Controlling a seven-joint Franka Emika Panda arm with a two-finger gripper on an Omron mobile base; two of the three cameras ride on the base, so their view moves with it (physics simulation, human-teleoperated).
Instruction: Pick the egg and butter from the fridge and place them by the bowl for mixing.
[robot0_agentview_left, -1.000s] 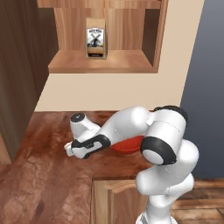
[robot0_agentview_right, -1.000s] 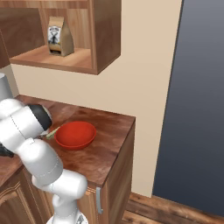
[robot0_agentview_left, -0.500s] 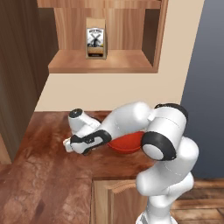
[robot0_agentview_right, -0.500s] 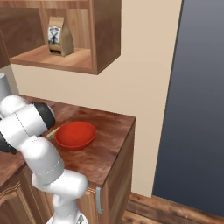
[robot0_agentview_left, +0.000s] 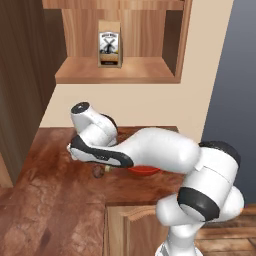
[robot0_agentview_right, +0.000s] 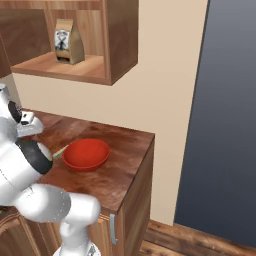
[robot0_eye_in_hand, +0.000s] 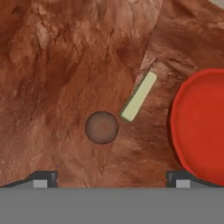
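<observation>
The gripper is hanging over the counter with its jaws spread wide and nothing between them. Directly below it the egg is resting on the wood, and the butter is lying slantwise just beside it, one end nearly touching. Both are sitting close to the rim of the red bowl, which is standing about midway between the counter's front and back edges, ready for mixing. On the shelf above, a paper bag is showing a windmill picture; its lettering is too small to read.

The hand points down, fingers spread wide, holding nothing.
</observation>
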